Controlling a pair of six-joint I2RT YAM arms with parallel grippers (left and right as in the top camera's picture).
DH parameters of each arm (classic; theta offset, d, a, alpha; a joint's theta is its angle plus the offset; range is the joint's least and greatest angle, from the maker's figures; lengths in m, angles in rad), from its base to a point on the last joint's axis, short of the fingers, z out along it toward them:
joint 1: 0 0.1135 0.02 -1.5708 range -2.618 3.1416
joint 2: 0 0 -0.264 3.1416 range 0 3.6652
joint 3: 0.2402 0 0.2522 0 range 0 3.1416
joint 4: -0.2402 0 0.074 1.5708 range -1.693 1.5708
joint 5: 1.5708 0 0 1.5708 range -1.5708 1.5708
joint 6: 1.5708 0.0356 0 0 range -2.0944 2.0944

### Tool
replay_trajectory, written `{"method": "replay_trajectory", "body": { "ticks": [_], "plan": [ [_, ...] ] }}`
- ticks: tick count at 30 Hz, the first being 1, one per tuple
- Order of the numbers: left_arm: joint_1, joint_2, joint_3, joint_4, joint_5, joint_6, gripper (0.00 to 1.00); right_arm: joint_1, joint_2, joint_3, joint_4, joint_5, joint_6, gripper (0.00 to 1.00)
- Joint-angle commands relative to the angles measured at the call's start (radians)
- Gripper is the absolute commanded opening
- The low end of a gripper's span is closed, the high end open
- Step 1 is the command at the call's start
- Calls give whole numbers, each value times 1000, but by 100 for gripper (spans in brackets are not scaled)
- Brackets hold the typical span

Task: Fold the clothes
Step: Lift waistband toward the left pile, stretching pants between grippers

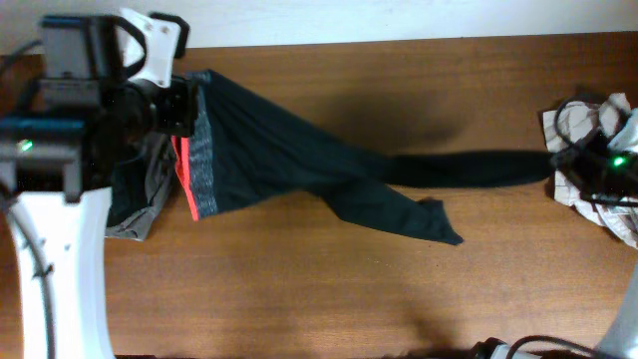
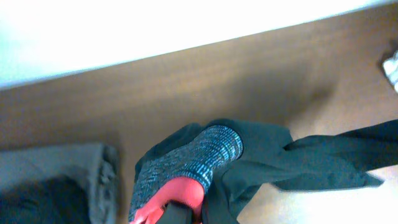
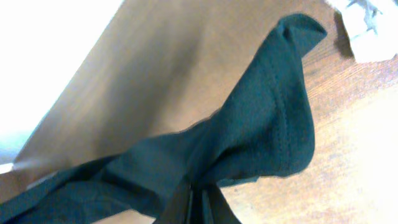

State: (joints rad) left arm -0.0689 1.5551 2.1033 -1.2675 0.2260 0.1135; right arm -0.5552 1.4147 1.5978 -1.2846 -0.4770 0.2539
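Black leggings are held stretched above the wooden table. Their grey waistband, lined bright red-orange, is at the left. My left gripper is at the waistband's far end. In the left wrist view it is shut on the red lining under the grey waistband. One leg runs taut to the right, and my right gripper holds its end. In the right wrist view that gripper is shut on the bunched black leg. The other leg's end hangs loose above the table.
A heap of grey and black garments lies under my left arm, seen also as the grey heap. A beige checked cloth with cables is bunched at the right edge. The table's back edge meets a white wall.
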Motion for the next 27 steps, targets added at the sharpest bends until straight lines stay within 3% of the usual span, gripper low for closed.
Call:
{"method": "replay_trajectory", "body": {
  "ticks": [1,6,14,18,21,23,27],
  "plan": [
    [6,-32,114,-58,-26,40,0,5,-13,146,-64,7,-14,4],
    [1,-45,233,-148,-18,59,0,4,-13,323,-183,60,-10,4],
    [-74,-150,314,-160,-6,75,0,4,-13,494,-341,74,-10,4],
    [-82,-220,320,-164,-15,48,0,5,-15,550,-414,79,-12,4],
    [-82,-259,320,-175,-143,-36,0,4,-22,553,-376,253,42,4],
    [-82,-271,320,-188,-200,-61,0,4,-21,553,-412,238,65,4],
    [-82,-267,320,-215,-161,-51,0,5,-22,552,-406,201,35,4]
  ]
}}
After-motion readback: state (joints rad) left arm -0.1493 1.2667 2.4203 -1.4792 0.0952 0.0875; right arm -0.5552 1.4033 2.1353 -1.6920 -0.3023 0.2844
